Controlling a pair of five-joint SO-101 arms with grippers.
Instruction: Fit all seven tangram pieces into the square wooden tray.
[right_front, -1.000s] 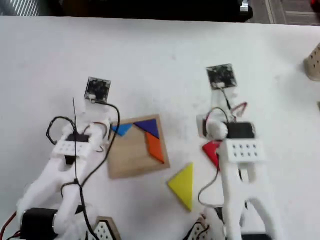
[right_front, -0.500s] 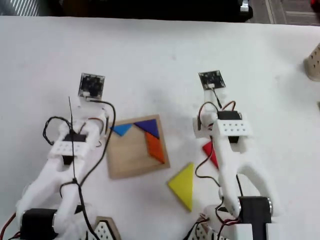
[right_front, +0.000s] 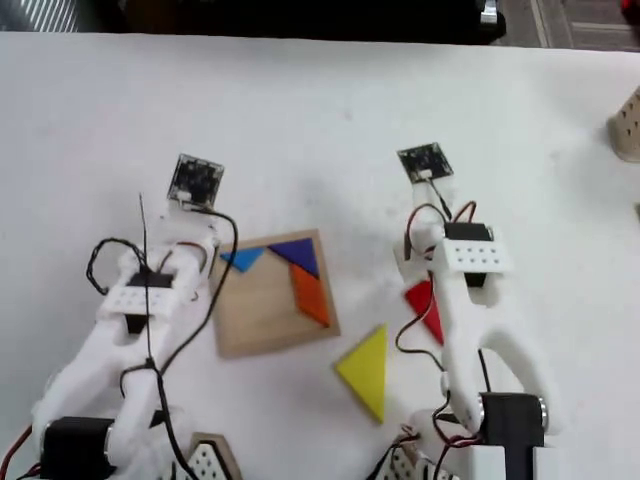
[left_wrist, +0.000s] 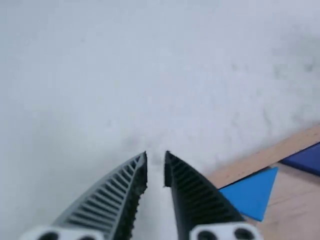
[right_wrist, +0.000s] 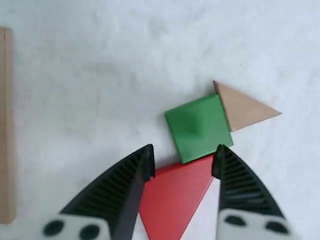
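The square wooden tray (right_front: 260, 310) lies between the arms and holds a light blue triangle (right_front: 242, 259), a dark blue piece (right_front: 297, 254) and an orange piece (right_front: 311, 294). A yellow triangle (right_front: 368, 371) lies on the table in front of it. In the right wrist view, my right gripper (right_wrist: 182, 161) stands open over a red triangle (right_wrist: 175, 194), with a green square (right_wrist: 199, 127) and a tan triangle (right_wrist: 242, 108) just beyond. My left gripper (left_wrist: 155, 165) hovers over bare table beside the tray's corner (left_wrist: 260, 160), its jaws nearly together with nothing between them.
Both white arms (right_front: 130, 330) (right_front: 475, 300) flank the tray, with loose cables hanging off them. A pale pegged object (right_front: 627, 125) stands at the far right edge. A white table surface stretches behind the arms.
The right arm swung back and left, now uncovering more of the red triangle. The left arm shifted slightly up then back. No piece moved.
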